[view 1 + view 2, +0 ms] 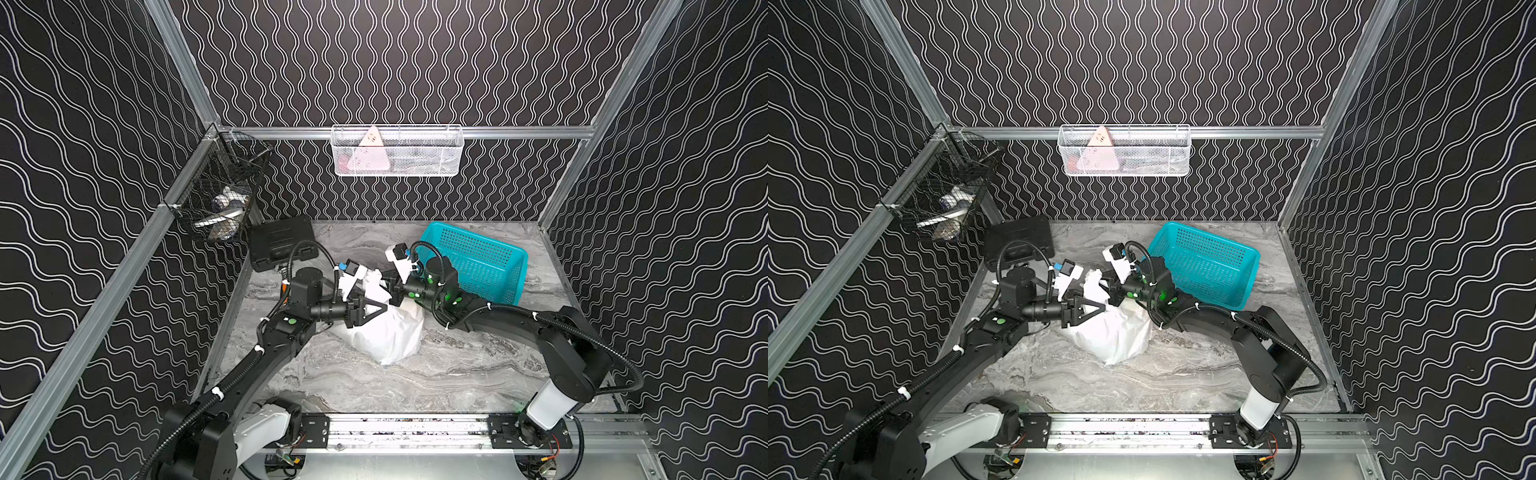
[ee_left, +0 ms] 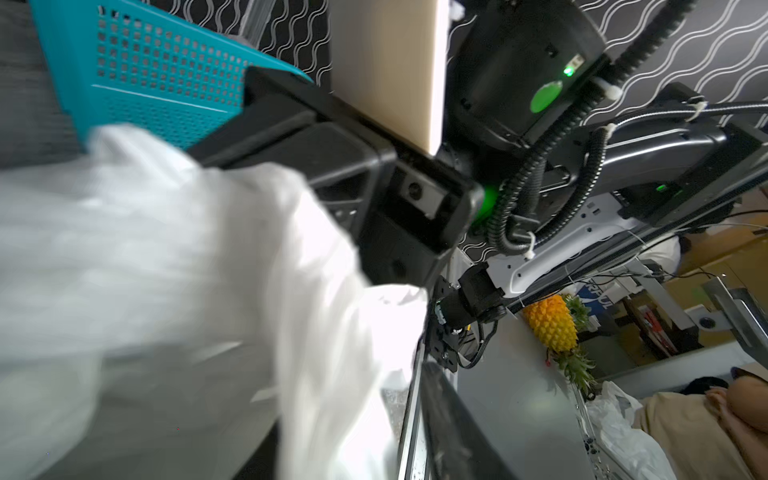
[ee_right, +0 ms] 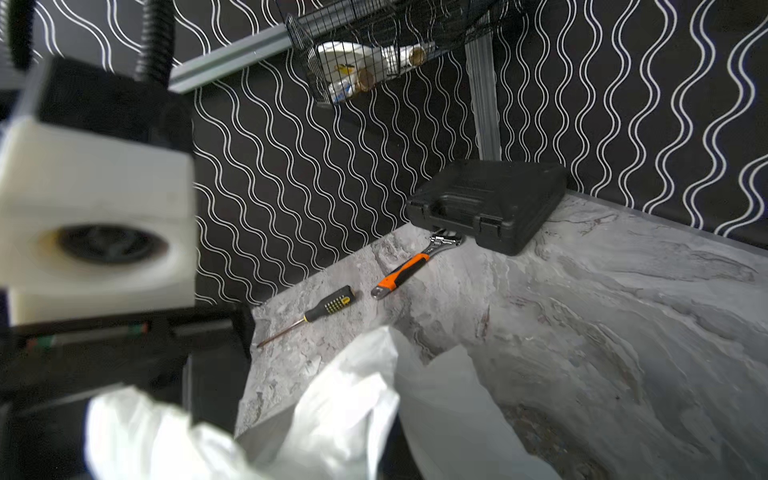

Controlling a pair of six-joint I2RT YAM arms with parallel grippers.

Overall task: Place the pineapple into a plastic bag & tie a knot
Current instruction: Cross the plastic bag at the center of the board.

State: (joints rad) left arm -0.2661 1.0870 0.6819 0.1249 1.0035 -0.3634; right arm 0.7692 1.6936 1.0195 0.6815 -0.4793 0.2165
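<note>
Bag (image 1: 386,336) sits mid-table (image 1: 457,374) between both arms. It bulges and the load is hidden. Basket (image 1: 478,266): teal, tilted, near behind the bag on the right arm's side. Case (image 1: 282,243): black, closed, back corner on the left arm's side, well apart.

Step, by my read: cinching the handles into a knot. Right gripper (image 1: 390,289): fingers together, film bunched up to them in the right wrist view, so it looks pinched on the bag top. Left gripper (image 1: 384,307): against the bag's upper side. One finger (image 2: 449,415) shows in the left wrist view and film hides its mate, so apart or together, cannot tell.

To do it well:
- Right holds its tail firm.
- Left takes the opposite tail low, near the bunch.
- Pull level and apart, not up, or the light bag likely lifts and rolls.
- Thin film should slip and tear easily, so grab gathered plastic, not a single layer.

Bunch (image 1: 373,279): crumpled white wad on top between the grippers. Tied or loose, cannot tell. Bag is opaque white, crinkly, creased, wide at base, narrow on top.

Wrench (image 3: 405,268) and screwdriver (image 3: 328,305) lie by the case.
</note>
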